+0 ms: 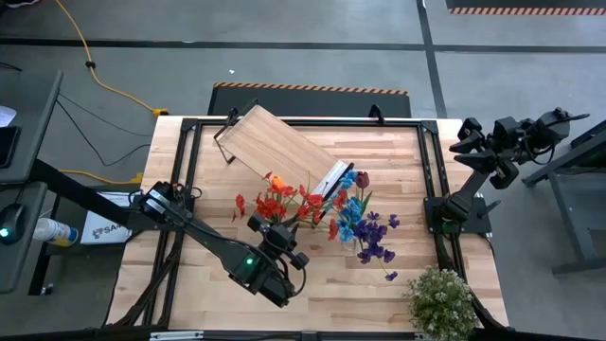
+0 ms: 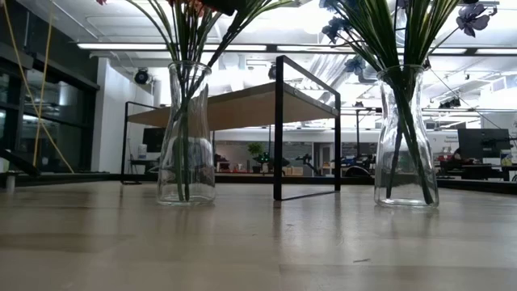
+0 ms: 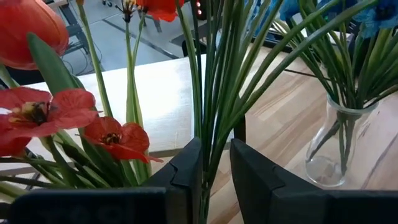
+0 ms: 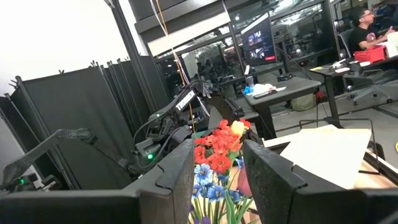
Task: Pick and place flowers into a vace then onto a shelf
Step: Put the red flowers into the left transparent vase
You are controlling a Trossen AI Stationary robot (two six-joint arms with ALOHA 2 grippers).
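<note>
Red and orange flowers (image 1: 284, 204) stand as a bunch in a clear glass vase (image 2: 186, 153), whose base rests on the table. My left gripper (image 1: 268, 230) is at this bunch from the near left, shut on its green stems (image 3: 208, 118). A second glass vase (image 2: 406, 153) to the right holds blue and purple flowers (image 1: 365, 227). The shelf (image 1: 279, 142) stands on its black frame ends behind both vases. My right gripper (image 1: 466, 137) waits high at the table's far right, open with nothing between its fingers (image 4: 217, 155). My left gripper pinches the bundled green stems (image 3: 210, 163) between its two fingers (image 3: 186, 174), below the flower heads and above the vase's mouth. The fingers come nearly level from the table's near left and lie across the upright stems. The stems' lower ends stand in the vase on the table.
A bushy pale green plant (image 1: 440, 298) sits at the near right corner. A black frame (image 1: 431, 170) borders the tabletop. Bare wood lies in front of both vases (image 2: 266, 242). Beyond the table are desks, screens and a seated person (image 4: 367, 28).
</note>
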